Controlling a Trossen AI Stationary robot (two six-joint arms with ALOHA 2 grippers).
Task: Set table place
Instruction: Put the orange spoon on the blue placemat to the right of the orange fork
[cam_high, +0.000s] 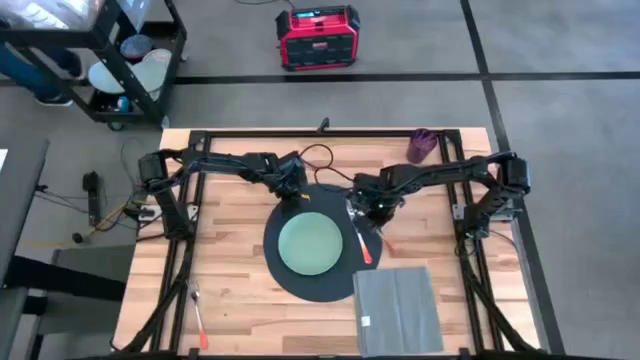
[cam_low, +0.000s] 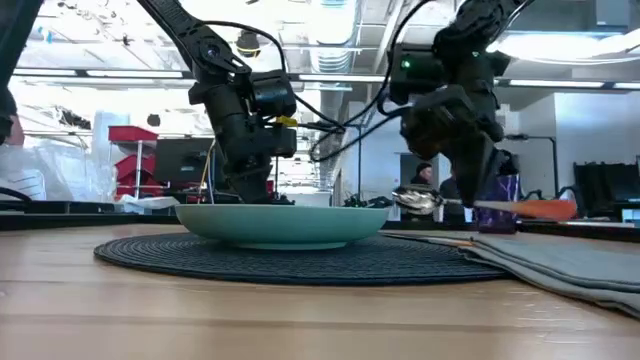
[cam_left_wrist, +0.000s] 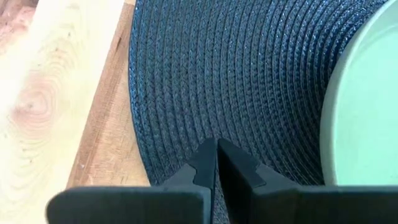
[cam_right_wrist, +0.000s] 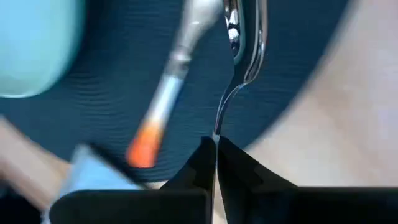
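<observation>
Grey napkin at placemat's 4 o'clock; left pincer closed, empty, at its 11; right pincer grips probably a spoon at 2.

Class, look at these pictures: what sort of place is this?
Probably a robotics lab or workshop: two dark arms on a framed table, a red power unit on taped grey flooring, and a black wheeled cart.

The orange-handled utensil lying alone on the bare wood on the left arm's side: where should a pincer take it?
Grip the orange-handled utensil on its orange handle, from straight above, with the fingers across its narrow width. It lies flat on the table with bare wood on both sides, so a sideways approach would likely only push it.
</observation>
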